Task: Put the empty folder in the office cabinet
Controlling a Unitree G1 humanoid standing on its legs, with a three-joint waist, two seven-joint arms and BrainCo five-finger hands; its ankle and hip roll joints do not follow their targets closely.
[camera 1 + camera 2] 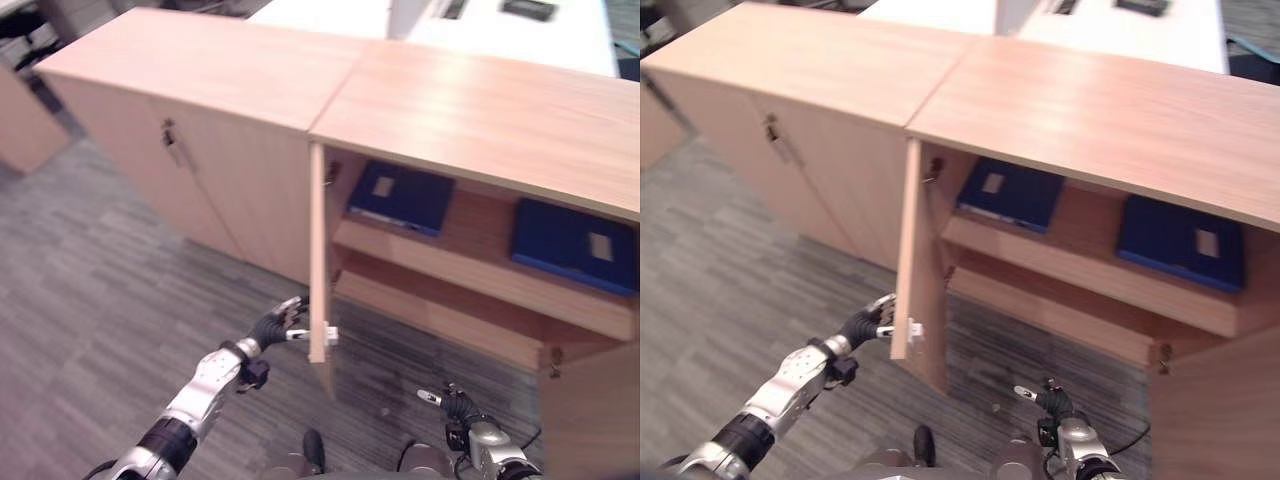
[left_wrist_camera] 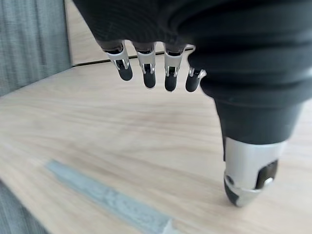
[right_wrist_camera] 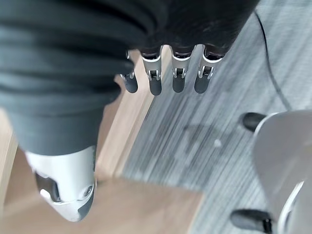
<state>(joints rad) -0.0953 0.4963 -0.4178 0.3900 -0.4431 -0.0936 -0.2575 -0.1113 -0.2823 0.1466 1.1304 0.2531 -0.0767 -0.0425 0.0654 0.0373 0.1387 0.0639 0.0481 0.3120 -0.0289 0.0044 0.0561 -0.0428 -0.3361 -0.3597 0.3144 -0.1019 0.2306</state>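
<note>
- Right hand (image 1: 455,404): low at the near edge, over the carpet, fingers straight and relaxed in its wrist view, holding nothing.
- Left hand (image 1: 280,324): raised to the outer face of the open cabinet door (image 1: 318,260), beside its small pale handle (image 1: 329,334); fingers loosely extended near the wood, nothing pinched. Contact with the door cannot be confirmed.
- Folders: two dark blue folders lie flat on the upper shelf (image 1: 470,255) of the cabinet (image 1: 480,120), the left folder (image 1: 402,196) and the right folder (image 1: 573,245) well apart. Which is the empty one cannot be told; neither hand carries any.
- Risks, as judged: the door stands edge-on to the robot, so a sideways push by the left hand could swing it shut or wide into the neighbouring closed cabinet (image 1: 190,110); with fingers not hooked on the handle, the hand may slip off. The right hand sits low and could catch the bottom shelf edge if lifted carelessly.
- Surface and room: grey striped carpet (image 1: 100,300); light wood cabinet tops; white desk (image 1: 520,30) behind.
</note>
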